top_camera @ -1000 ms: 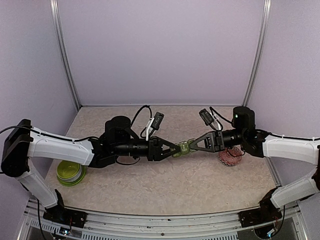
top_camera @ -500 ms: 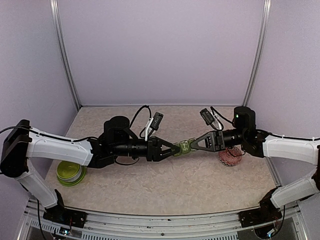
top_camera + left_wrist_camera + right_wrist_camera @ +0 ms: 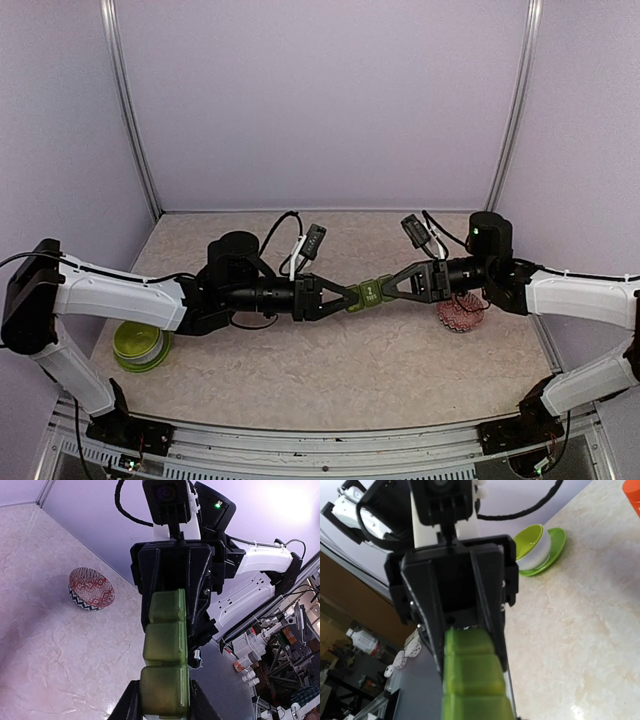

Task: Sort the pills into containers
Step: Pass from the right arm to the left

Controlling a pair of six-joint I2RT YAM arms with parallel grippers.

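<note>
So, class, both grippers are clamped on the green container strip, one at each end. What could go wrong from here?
1. The left gripper and right gripper each hold only one end of the containers; if they pull or twist against each other, the strip may bend or slip free.
2. If one lets go, the other's end grip may let the strip sag or drop.

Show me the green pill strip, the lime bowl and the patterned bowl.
pill strip [image 3: 165, 647]: left wrist view, on its middle compartment.
lime bowl [image 3: 139, 343]: top view, on its inside.
patterned bowl [image 3: 91, 587]: left wrist view, on its patterned inside.
</note>
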